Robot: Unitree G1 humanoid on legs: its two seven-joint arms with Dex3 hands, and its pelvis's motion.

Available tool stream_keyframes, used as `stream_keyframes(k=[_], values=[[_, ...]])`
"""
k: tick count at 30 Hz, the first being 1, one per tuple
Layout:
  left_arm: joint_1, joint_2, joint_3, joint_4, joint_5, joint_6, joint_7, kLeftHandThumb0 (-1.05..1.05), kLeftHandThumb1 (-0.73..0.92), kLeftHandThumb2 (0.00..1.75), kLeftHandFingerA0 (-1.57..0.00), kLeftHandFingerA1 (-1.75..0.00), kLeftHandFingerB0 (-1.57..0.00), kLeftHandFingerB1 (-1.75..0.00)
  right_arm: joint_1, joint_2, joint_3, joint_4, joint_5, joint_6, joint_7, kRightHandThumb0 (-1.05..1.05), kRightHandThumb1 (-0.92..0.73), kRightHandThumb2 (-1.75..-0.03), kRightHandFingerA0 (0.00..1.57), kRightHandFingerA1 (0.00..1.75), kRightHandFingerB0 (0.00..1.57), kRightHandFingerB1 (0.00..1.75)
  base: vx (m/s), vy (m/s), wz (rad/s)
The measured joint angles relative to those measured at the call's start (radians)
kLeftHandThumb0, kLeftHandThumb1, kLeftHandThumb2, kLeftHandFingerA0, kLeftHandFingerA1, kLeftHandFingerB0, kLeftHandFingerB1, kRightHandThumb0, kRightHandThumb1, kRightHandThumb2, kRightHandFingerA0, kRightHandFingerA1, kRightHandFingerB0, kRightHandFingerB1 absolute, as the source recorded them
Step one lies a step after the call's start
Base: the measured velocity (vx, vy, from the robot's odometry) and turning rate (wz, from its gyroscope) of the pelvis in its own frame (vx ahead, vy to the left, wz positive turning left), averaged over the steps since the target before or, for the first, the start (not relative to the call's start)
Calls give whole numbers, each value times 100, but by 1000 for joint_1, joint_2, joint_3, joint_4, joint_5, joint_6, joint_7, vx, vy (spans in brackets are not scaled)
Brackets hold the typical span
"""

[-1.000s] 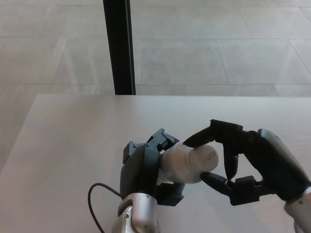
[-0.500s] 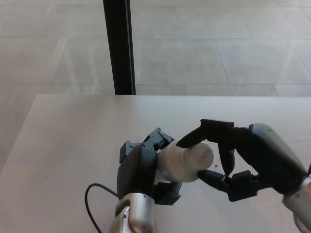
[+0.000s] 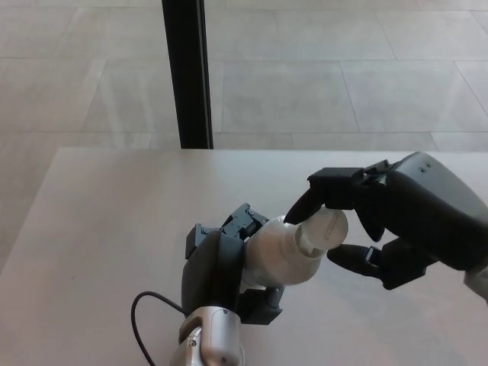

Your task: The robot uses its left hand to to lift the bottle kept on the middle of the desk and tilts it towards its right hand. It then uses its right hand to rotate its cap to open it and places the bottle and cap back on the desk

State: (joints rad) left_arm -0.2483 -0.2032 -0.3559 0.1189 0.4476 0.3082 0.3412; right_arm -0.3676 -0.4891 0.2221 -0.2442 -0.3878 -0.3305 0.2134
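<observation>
My left hand (image 3: 219,268) is shut on a white bottle (image 3: 276,255) and holds it above the desk (image 3: 107,221), tilted with its mouth toward the right. The white cap (image 3: 326,226) is at the bottle's mouth, sitting slightly up and off the neck. My right hand (image 3: 404,221) is shut on the cap, one finger over its top and the thumb under it. The lower half of the bottle is hidden inside my left hand.
A black upright post (image 3: 187,72) stands just behind the desk's far edge, with tiled floor beyond. A black cable (image 3: 146,320) loops beside my left wrist. The desk's left edge runs diagonally at the left.
My right hand has risen and turned at the wrist with the cap in its fingers. The bottle's mouth has tipped upward a little, and the cap now sits higher relative to the neck.
</observation>
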Motion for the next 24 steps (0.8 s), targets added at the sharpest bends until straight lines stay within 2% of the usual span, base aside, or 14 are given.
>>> stream_keyframes(k=[5,6,9,10,11,12,14,15,17,18,19,21,22,24], values=[[2,1,0,-4,0,1,0,11,67,133,-91,-175,-75,-175,-6,-37,-8,6,0,-41,19,-16,-44,-92,101,163,84,88,0,0,0],[2,0,1,-3,0,1,1,8,69,134,-110,-175,-92,-156,-6,-41,-16,6,0,-49,21,-16,-44,-93,102,160,85,89,0,0,0],[5,2,1,-2,0,0,2,8,69,135,-93,-175,-75,-175,-4,-45,-53,3,8,-64,23,-18,-48,-105,101,158,90,99,0,0,0],[9,3,1,-3,0,-1,2,4,80,136,-102,-119,-96,-114,-1,-45,-71,0,13,-64,23,-16,-49,-106,101,159,91,98,0,0,0],[13,5,1,-4,0,-1,1,4,80,136,-102,-119,-96,-114,4,-42,-89,-4,18,-61,23,-16,-49,-106,101,159,91,98,0,0,0],[17,8,1,-7,1,-1,0,9,67,133,-94,-175,-75,-175,10,-38,-110,-7,24,-55,23,-8,-48,-110,97,161,90,100,0,0,0],[24,26,-4,-24,4,0,-10,10,63,138,-95,-175,-77,-175,37,-19,-164,-16,44,-33,21,-6,-49,-110,94,164,89,104,0,0,0],[24,37,-4,-30,4,0,-14,8,66,137,-109,-175,-90,-152,52,-10,-183,-17,52,-23,20,-6,-48,-110,96,167,90,102,0,0,0],[23,65,5,-45,4,2,-29,12,64,133,-90,-175,-74,-174,97,14,-227,-16,67,-3,11,-5,-50,-106,97,166,91,99,0,0,0],[21,81,15,-57,4,6,-38,10,65,139,-107,-175,-90,-153,131,29,-245,-6,71,3,3,-6,-51,-101,97,166,92,94,0,0,0],[18,92,23,-68,4,10,-46,8,76,134,-105,-120,-99,-115,159,44,-257,4,72,7,-5,-3,-50,-100,97,163,94,94,0,0,0],[12,118,42,-83,3,14,-59,6,76,135,-105,-120,-100,-115,211,77,-278,32,76,9,-24,-6,-52,-99,97,161,92,95,0,0,0],[11,132,53,-89,3,14,-67,5,61,143,-106,-175,-91,-154,241,97,-285,48,76,12,-36,-4,-55,-100,96,163,90,97,0,0,0],[10,158,69,-109,3,25,-89,9,59,135,-91,-175,-75,-172,286,134,-293,85,74,15,-63,-6,-51,-103,107,155,94,101,0,0,0]])
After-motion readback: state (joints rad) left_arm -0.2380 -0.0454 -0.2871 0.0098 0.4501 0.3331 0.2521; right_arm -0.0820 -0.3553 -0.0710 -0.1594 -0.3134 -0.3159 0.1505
